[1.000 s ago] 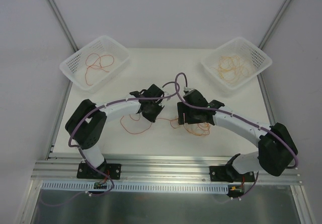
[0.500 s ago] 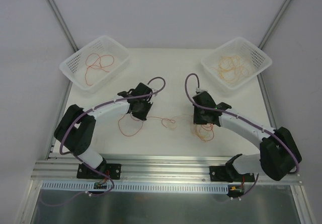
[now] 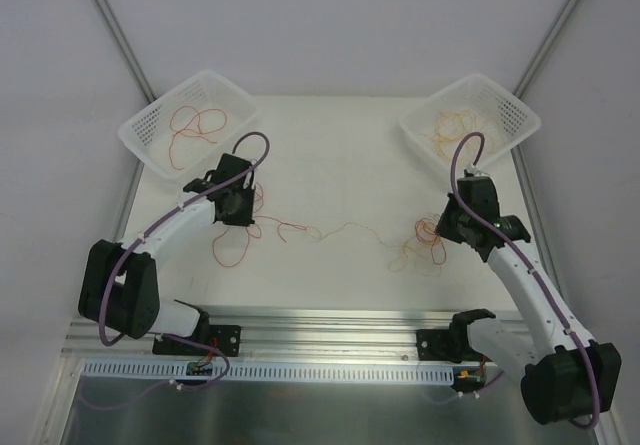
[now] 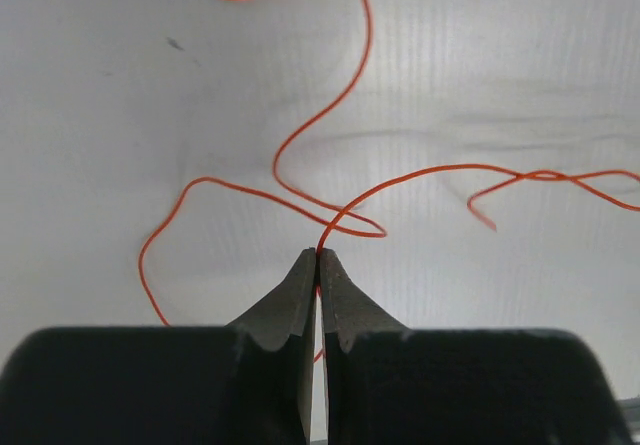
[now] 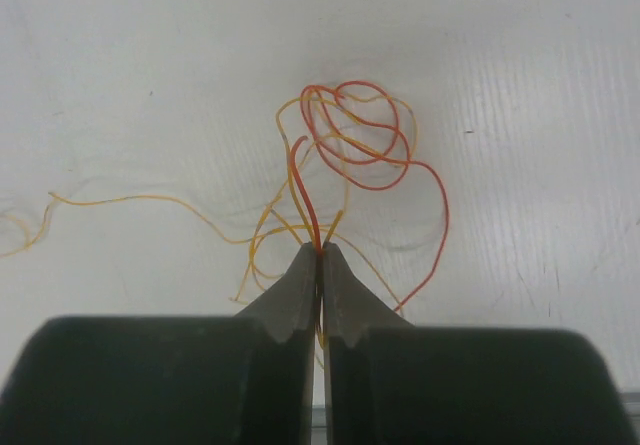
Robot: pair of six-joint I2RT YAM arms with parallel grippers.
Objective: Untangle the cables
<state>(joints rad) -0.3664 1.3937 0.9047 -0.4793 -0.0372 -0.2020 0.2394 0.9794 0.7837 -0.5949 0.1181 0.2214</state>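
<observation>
The cables are hair-thin wires lying on the white table. A red cable (image 3: 230,252) loops below my left gripper (image 3: 240,211), which is shut on it; in the left wrist view the red cable (image 4: 330,115) runs out from the gripper (image 4: 318,255) tips. A thin strand (image 3: 345,229) stretches across the table to a tangle of yellow and red cables (image 3: 425,250). My right gripper (image 3: 447,227) is shut on that tangle (image 5: 350,135); a red and a yellow wire are pinched at the gripper (image 5: 320,250) tips.
A white basket (image 3: 150,125) at the back left holds red wires. A second white basket (image 3: 512,115) at the back right holds yellow wires. The table's near edge meets a metal rail (image 3: 330,340) by the arm bases.
The two grippers have moved apart from the table's middle, left one going left, right one going right. The right gripper has shut on the tangle. A strand now stretches between them.
</observation>
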